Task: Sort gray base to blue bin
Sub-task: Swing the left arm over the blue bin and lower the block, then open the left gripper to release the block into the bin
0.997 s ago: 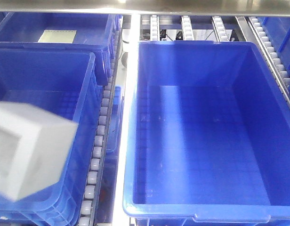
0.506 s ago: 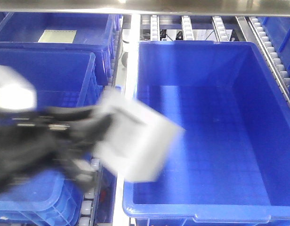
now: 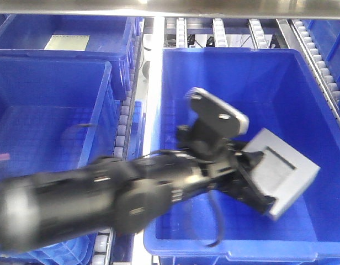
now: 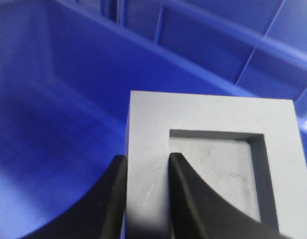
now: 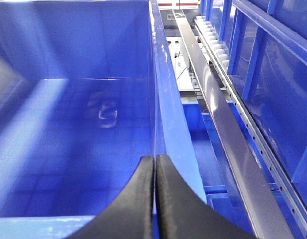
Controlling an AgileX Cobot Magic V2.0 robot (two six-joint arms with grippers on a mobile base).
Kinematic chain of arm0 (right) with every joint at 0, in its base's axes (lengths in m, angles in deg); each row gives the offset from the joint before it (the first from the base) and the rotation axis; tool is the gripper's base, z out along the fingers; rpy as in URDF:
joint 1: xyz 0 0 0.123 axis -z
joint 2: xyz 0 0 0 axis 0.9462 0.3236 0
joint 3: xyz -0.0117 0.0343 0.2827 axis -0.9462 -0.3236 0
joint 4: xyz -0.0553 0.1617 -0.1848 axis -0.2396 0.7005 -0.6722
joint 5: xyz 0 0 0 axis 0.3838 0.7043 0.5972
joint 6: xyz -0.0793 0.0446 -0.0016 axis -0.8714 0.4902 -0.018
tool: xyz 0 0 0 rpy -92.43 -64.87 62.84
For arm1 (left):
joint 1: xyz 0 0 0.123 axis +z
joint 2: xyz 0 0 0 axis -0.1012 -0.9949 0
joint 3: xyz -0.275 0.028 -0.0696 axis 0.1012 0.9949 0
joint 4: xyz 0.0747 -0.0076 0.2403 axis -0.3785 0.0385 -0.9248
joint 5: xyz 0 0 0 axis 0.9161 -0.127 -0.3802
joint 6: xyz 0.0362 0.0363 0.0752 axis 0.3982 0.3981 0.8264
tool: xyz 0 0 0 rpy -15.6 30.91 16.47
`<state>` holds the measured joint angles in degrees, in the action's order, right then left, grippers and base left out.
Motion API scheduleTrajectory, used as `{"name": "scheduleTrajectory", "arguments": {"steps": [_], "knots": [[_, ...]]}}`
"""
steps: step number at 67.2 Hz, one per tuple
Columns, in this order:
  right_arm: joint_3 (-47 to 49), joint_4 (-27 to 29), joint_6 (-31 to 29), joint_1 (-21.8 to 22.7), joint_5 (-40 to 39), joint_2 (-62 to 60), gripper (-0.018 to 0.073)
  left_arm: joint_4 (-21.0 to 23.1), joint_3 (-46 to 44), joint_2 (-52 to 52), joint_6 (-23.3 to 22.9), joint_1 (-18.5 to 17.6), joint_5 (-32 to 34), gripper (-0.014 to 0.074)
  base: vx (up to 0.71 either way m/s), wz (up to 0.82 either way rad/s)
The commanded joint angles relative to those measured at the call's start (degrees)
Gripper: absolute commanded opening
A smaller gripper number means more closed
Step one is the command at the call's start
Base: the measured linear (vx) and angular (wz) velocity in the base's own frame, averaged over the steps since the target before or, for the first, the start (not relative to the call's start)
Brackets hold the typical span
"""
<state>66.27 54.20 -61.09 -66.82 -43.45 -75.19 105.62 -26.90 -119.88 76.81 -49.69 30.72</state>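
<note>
The gray base [image 3: 283, 170] is a light-gray block with a square recess. My left gripper [image 3: 253, 176] is shut on it and holds it in the air inside the large blue bin [image 3: 236, 55] on the right. In the left wrist view the two black fingers [image 4: 111, 199] clamp one wall of the gray base [image 4: 213, 129], one finger outside and one in the recess, with my left gripper [image 4: 147, 160] over the blue bin's floor [image 4: 44, 129]. My right gripper [image 5: 154, 160] is shut and empty above a blue bin's rim [image 5: 166, 129]. It is out of the front view.
A second blue bin [image 3: 48, 110] sits at the left and a third [image 3: 65, 33] behind it holds a pale sheet [image 3: 67, 42]. Roller rails [image 3: 120, 138] run between the bins and another [image 3: 324, 72] along the right. A metal rail [image 5: 218, 114] lies right of the right gripper.
My left arm has swung right with the gray base, from over the left bin across the roller rail to inside the right bin.
</note>
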Motion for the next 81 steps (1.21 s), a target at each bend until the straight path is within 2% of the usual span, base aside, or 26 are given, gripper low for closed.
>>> {"name": "scheduleTrajectory", "arguments": {"steps": [1, 18, 43, 64, 72, 78, 81], "knots": [[-0.11, -0.43, -0.7, 0.27, -3.77, 1.06, -0.0005, 0.49, -6.01, -2.04, 0.01, -0.2, 4.06, 0.0012, 0.0, 0.0], [-0.11, -0.43, -0.7, 0.27, -3.77, 1.06, -0.0005, 0.55, -7.31, -8.63, 0.01, -0.2, 1.55, 0.0079, 0.0, 0.0], [-0.11, -0.43, -0.7, 0.27, -3.77, 1.06, -0.0005, 0.55, -7.31, -9.61, -0.07, -0.2, -4.83, 0.0246, 0.0, 0.0], [-0.11, -0.43, -0.7, 0.27, -3.77, 1.06, -0.0005, 0.55, -7.31, -9.56, -0.07, -0.2, -3.5, 0.0367, 0.0, 0.0], [-0.11, -0.43, -0.7, 0.27, -3.77, 1.06, -0.0005, 1.04, -7.31, -7.63, -1.3, -0.2, -5.44, 0.0365, 0.0, 0.0], [-0.11, -0.43, -0.7, 0.27, -3.77, 1.06, -0.0005, 1.04, -7.31, -4.8, -3.68, -0.28, -8.48, 0.03, 0.0, 0.0], [-0.11, -0.43, -0.7, 0.27, -3.77, 1.06, -0.0005, 1.04, -7.1, -3.45, -3.52, -0.28, -9.53, 0.0237, 0.0, 0.0]]}}
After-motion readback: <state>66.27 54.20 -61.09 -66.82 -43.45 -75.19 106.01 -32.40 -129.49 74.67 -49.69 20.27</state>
